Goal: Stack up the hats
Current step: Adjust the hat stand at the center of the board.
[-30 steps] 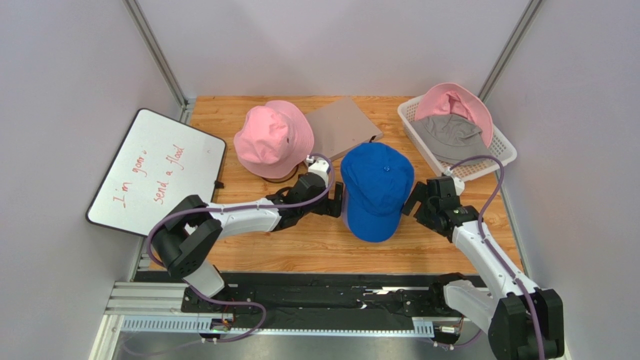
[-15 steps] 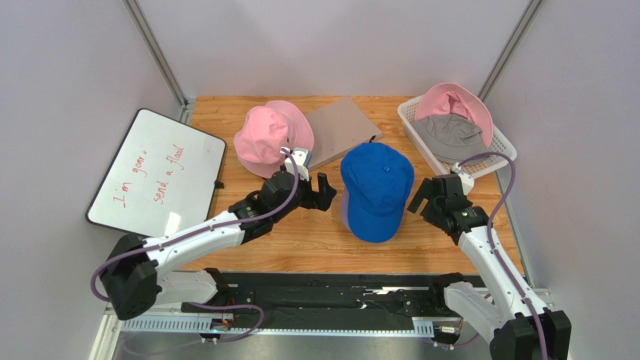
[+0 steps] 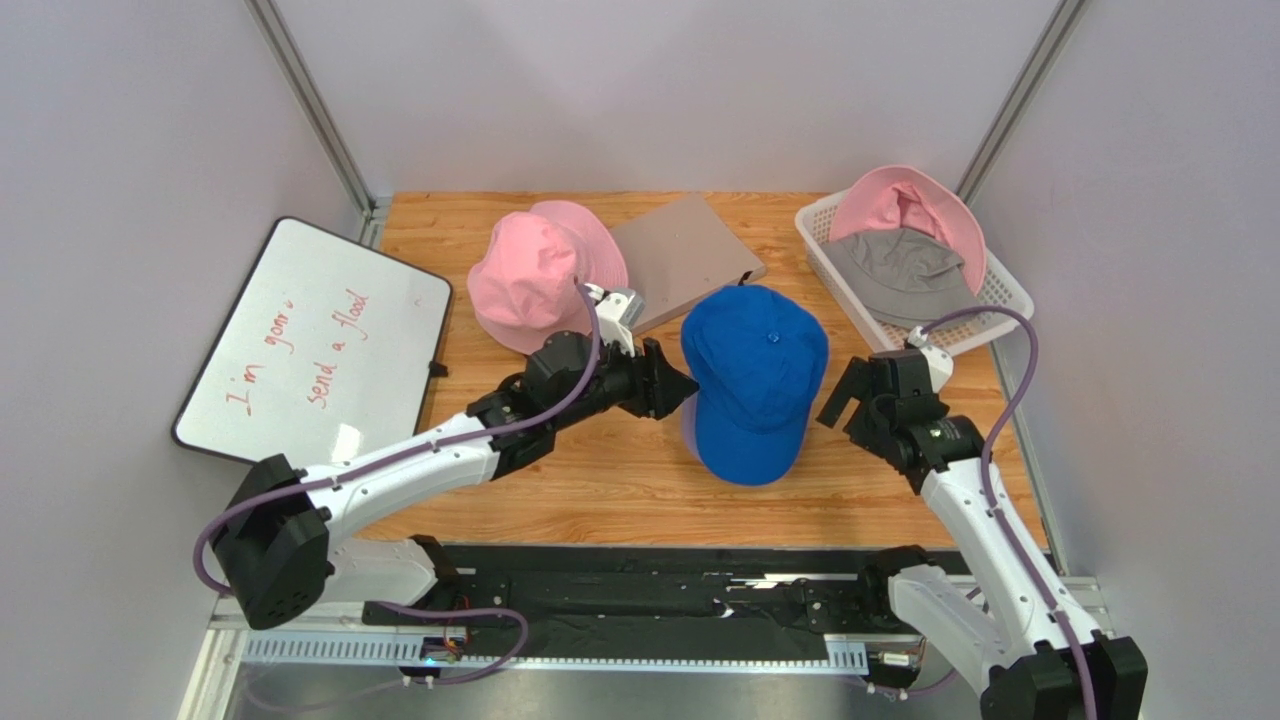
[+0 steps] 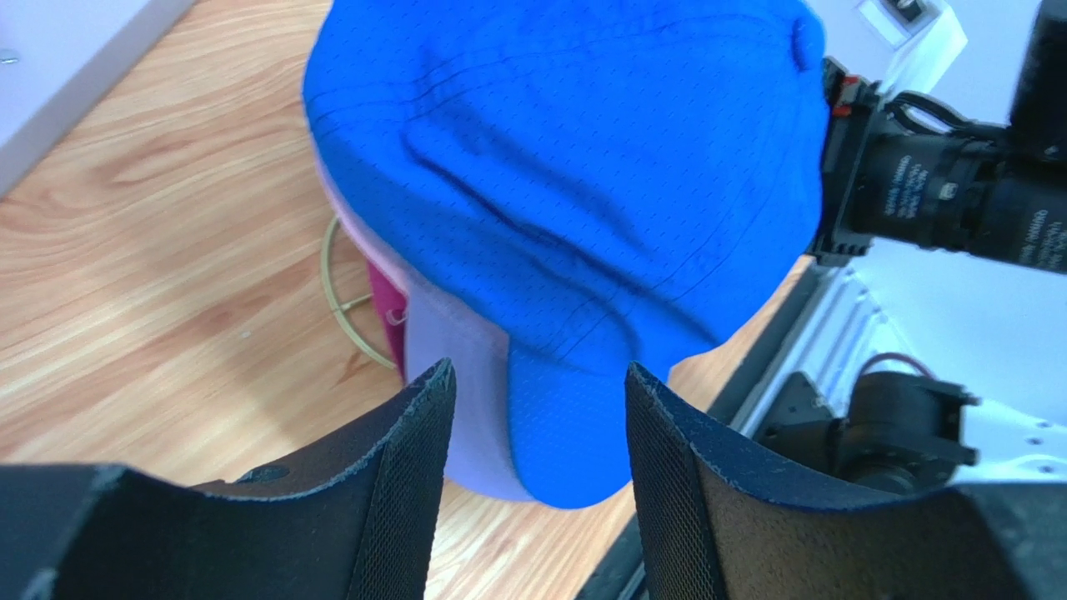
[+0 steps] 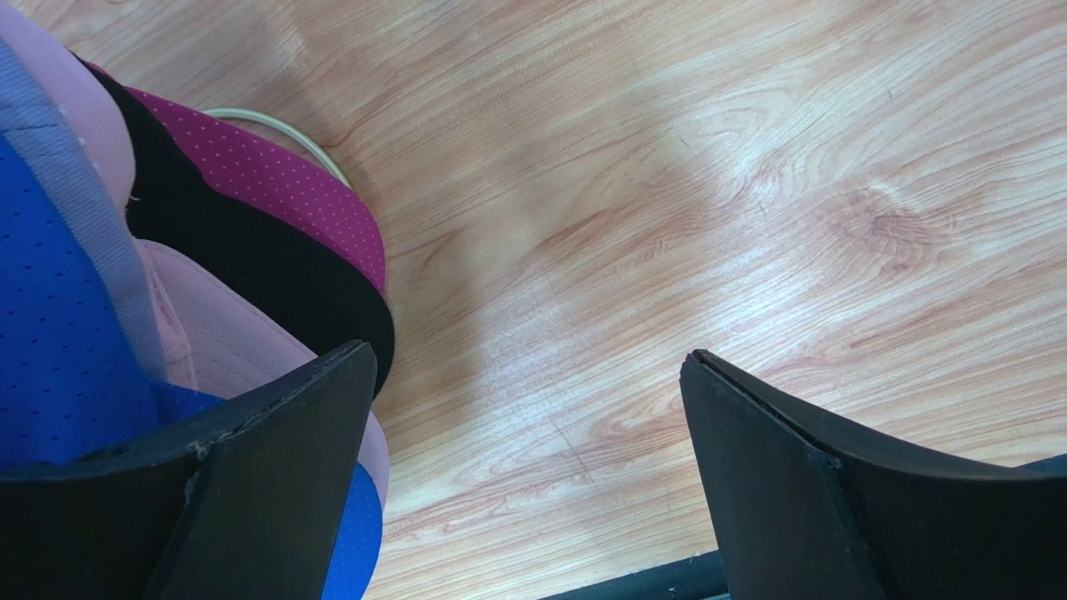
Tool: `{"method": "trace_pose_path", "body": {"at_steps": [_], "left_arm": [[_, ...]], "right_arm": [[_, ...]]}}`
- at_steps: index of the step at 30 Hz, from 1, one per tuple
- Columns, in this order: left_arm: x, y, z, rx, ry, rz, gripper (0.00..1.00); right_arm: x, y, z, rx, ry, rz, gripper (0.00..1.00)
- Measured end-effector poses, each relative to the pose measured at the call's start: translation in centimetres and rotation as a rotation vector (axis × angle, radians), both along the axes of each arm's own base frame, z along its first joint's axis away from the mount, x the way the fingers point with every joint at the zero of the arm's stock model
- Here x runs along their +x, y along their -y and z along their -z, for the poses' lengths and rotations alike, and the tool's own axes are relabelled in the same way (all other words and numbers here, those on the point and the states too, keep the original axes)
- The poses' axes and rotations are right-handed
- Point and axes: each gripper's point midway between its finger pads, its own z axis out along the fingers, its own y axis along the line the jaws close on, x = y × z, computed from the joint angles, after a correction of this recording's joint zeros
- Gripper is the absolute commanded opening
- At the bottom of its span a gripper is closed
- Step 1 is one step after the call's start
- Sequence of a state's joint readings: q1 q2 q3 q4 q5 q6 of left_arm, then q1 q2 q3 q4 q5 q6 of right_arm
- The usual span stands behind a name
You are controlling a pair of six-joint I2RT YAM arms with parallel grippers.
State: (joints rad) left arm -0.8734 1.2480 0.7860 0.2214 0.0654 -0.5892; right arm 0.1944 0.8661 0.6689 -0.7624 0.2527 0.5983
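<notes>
Blue cap (image 3: 754, 375) tops the pile (image 4: 445, 338). Left gripper (image 3: 672, 387), jaws half apart and empty, noses its left edge; right gripper (image 3: 836, 402) gapes. Probably squaring up; next, fetch the pink hat (image 3: 534, 278).

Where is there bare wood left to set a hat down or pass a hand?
Bare wood: the near strip in front of the blue cap; the back-left corner between whiteboard and pink bucket hat. Crowded: the blue cap's sides, flanked by left gripper and right gripper, and the back, from grey pad to basket.
</notes>
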Motion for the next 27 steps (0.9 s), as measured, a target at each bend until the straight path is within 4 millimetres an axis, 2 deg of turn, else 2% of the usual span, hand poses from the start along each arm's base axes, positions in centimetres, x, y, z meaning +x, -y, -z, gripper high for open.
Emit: {"method": "trace_pose_path", "body": {"at_steps": [4, 11, 16, 23, 27], "left_arm": [[0.2, 0.7, -0.1, -0.045, -0.024, 0.026, 0.57], [0.9, 1.4, 1.4, -0.065, -0.09, 0.033, 0.57], [1.1, 1.9, 1.4, -0.094, -0.097, 0.037, 0.54], [1.6, 2.4, 2.9, -0.097, -0.138, 0.035, 0.52], [1.8, 2.5, 2.8, -0.106, -0.14, 0.032, 0.49]], "right_arm": [[0.1, 0.0, -0.5, 0.003, 0.013, 0.0, 0.98], [0.2, 0.0, -1.3, 0.007, 0.036, -0.001, 0.98], [0.1, 0.0, -2.1, 0.012, 0.061, 0.0, 0.98], [-0.4, 0.1, -2.3, 0.01, 0.058, 0.0, 0.98], [-0.5, 0.2, -2.6, 0.009, 0.066, 0.002, 0.98]]}}
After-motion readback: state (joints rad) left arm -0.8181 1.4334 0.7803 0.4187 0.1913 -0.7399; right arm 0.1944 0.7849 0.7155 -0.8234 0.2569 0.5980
